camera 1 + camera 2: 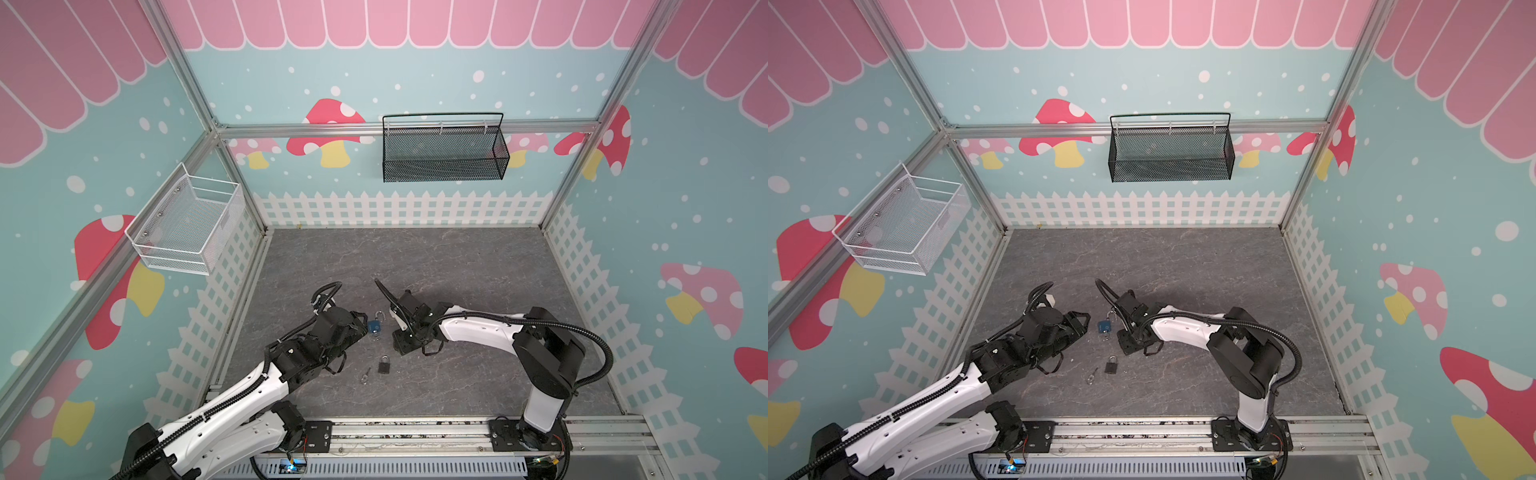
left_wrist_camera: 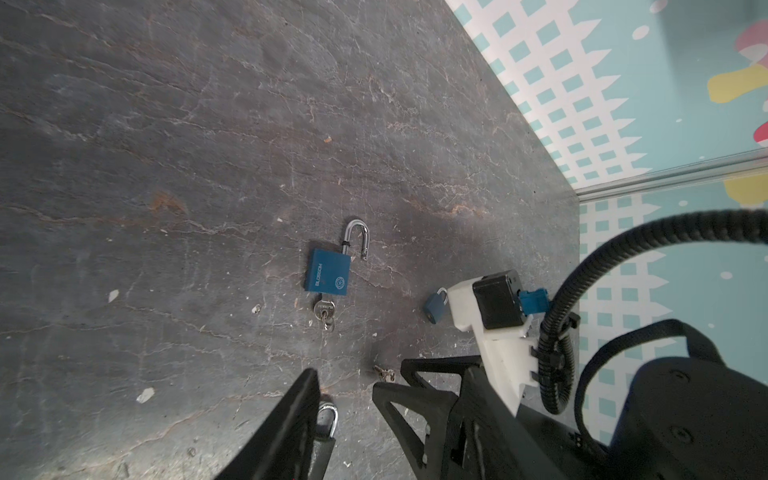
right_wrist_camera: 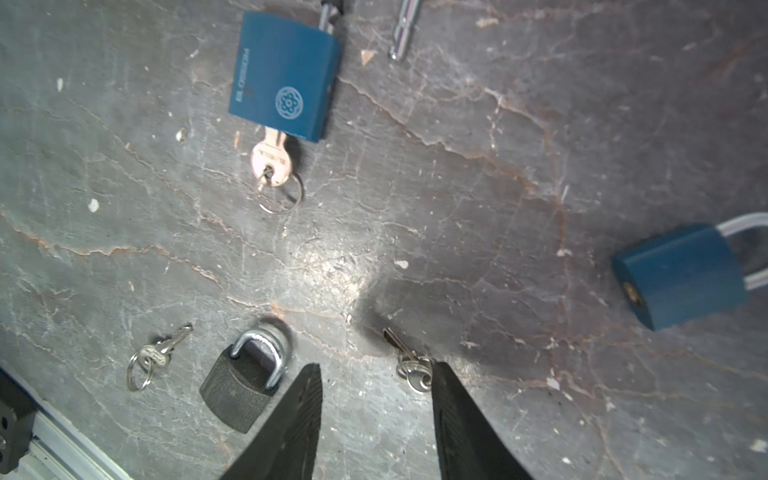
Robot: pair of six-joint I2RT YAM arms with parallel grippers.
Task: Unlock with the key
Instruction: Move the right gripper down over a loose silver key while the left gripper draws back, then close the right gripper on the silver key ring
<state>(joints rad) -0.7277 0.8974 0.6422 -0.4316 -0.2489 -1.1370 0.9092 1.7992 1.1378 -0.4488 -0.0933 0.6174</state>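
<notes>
Blue padlock [image 3: 286, 75] reads BLOSSOM, key [image 3: 272, 160] in it; left hand [image 1: 1084, 323] and right hand [image 3: 376, 370] both apart, empty

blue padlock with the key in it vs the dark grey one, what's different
The blue padlock has a smooth blue body; the dark grey padlock is textured. The blue padlock's shackle stands open; the dark grey padlock's is shut. A key sits in the blue padlock, none in the dark grey padlock. Both lie flat on the table.
</notes>
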